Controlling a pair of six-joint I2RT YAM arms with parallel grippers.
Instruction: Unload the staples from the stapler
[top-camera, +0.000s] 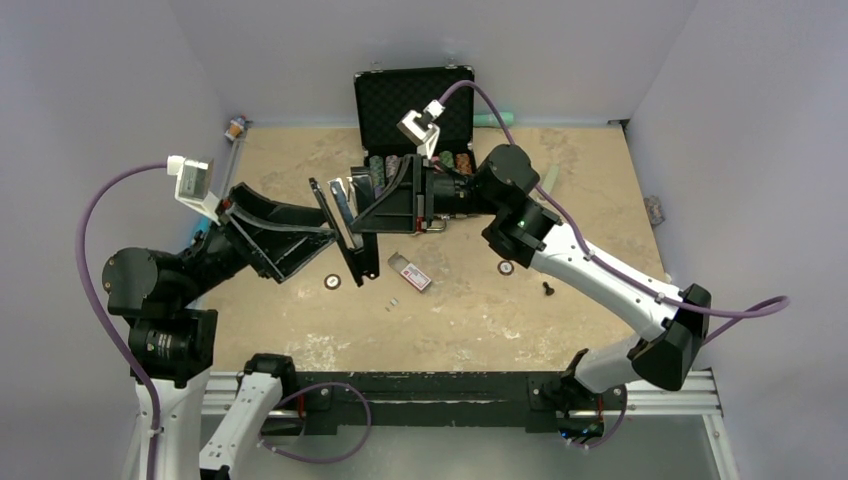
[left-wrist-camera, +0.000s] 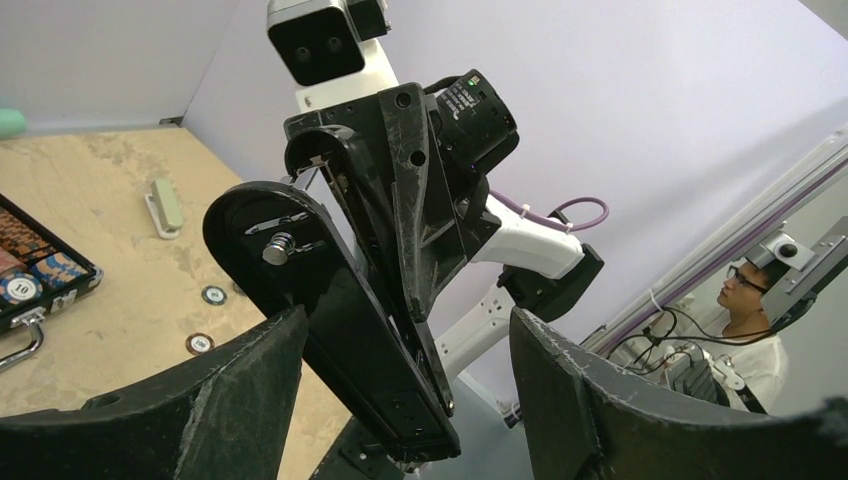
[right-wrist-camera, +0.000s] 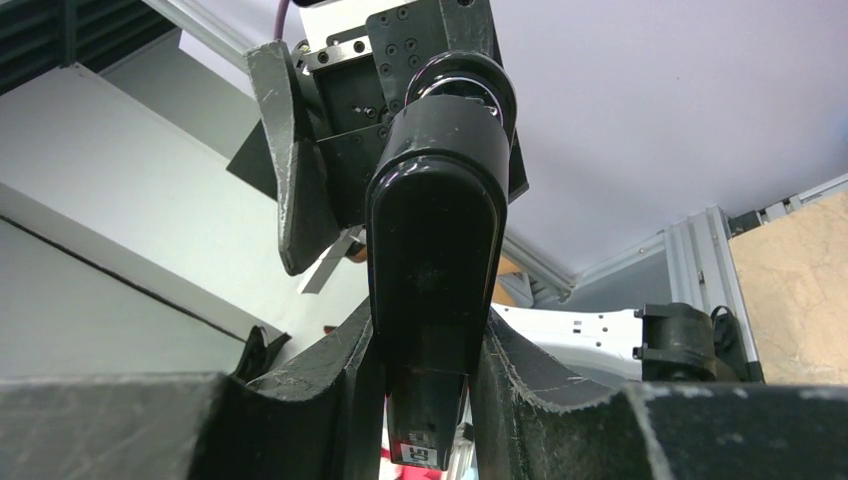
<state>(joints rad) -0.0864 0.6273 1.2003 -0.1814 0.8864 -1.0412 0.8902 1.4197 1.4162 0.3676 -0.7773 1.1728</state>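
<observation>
While the right gripper (right-wrist-camera: 425, 375) clamps the stapler (right-wrist-camera: 435, 250) above the table (top-camera: 590, 180), the left gripper (left-wrist-camera: 405, 335) gapes wide around its far end.

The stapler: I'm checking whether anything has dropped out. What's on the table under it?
Below the raised stapler lie a round chip, a red-and-white box and a small silvery strip. The table directly beneath it is mostly bare.

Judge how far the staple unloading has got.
Done: the stapler is off the table, hinged open, clamped in the right gripper. In hand: the open left gripper straddles it. Left: one silvery strip lies on the table; whether more sit inside is hidden.
</observation>
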